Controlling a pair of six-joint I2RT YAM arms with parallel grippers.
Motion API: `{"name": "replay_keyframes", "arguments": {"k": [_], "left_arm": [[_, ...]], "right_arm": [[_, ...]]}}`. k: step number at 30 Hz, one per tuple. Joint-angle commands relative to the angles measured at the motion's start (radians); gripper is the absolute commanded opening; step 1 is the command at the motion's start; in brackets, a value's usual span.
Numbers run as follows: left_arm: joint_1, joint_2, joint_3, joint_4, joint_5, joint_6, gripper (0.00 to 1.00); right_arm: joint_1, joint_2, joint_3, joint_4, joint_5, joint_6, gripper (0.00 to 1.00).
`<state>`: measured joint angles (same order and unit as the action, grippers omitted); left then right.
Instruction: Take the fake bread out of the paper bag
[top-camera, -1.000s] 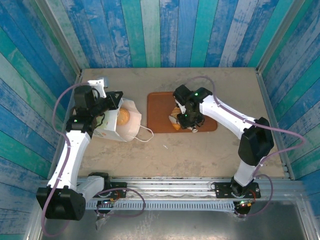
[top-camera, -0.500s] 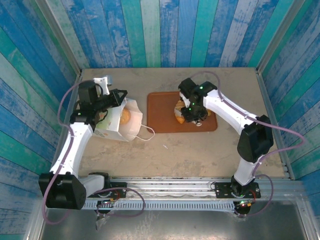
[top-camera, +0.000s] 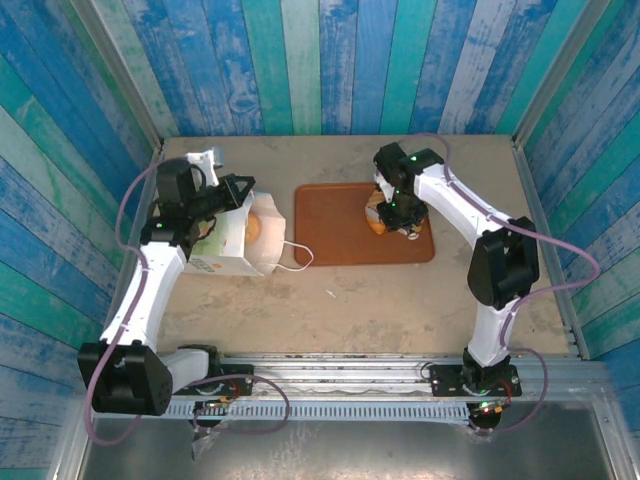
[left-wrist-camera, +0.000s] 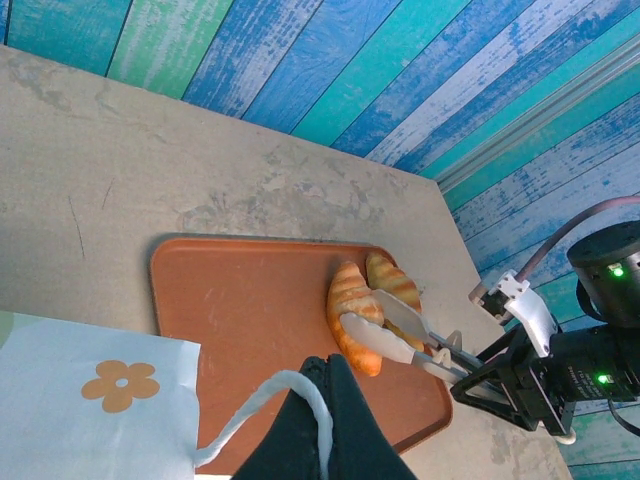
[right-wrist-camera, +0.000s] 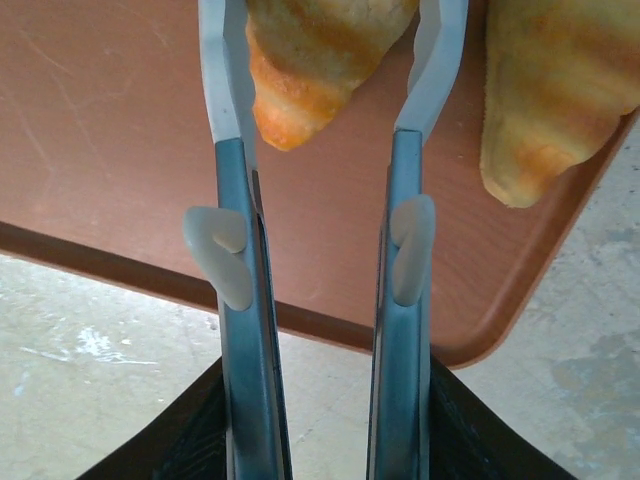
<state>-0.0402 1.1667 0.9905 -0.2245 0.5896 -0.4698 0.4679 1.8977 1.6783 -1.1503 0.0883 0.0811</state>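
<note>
Overhead, the bag (top-camera: 235, 255) sits on the left of the tabletop (top-camera: 400, 300), just beside the tray (top-camera: 330, 240). Its mouth is open and a golden piece of bread (top-camera: 255, 228) shows inside. My left gripper (top-camera: 238, 192) is at the bag's far rim. From up there I can't read its jaws. The left wrist view settles it: they are pressed together on the bag, with the white handle (left-wrist-camera: 290, 378) looping off their tip. An orange flower print (left-wrist-camera: 120, 385) on the bag's side shows low in that same view.

Across the tray, that camera also catches my right gripper (left-wrist-camera: 365, 310) straddling a croissant (left-wrist-camera: 345, 300). The right wrist view gives the close look. Both fingers (right-wrist-camera: 222, 70) touch the croissant's flanks, but the jaws are opening over the tray. Whether it hangs clear of the tray or rests on it, I can't tell. A second croissant (right-wrist-camera: 560, 90) lies just beside it, near the tray's right edge, its tip inside the rim.

From above, the right arm covers much of both croissants. Blue and green plank walls (top-camera: 330, 60) close in three sides.
</note>
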Motion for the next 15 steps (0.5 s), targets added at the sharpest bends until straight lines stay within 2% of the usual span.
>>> {"name": "replay_keyframes", "arguments": {"k": [1,7,15], "left_arm": [[0.002,0.02,0.034,0.028,0.012,-0.008,0.0],[0.002,0.021,0.039,0.034,0.009,-0.019,0.0],[0.0,0.023,0.042,0.027,0.008,-0.016,0.0]], "right_arm": [[-0.004,0.004,0.05,-0.026,0.069,-0.05,0.46],[-0.005,0.019,0.083,-0.04,0.084,-0.082,0.51],[-0.003,0.033,0.098,-0.063,0.03,-0.093,0.49]]}}
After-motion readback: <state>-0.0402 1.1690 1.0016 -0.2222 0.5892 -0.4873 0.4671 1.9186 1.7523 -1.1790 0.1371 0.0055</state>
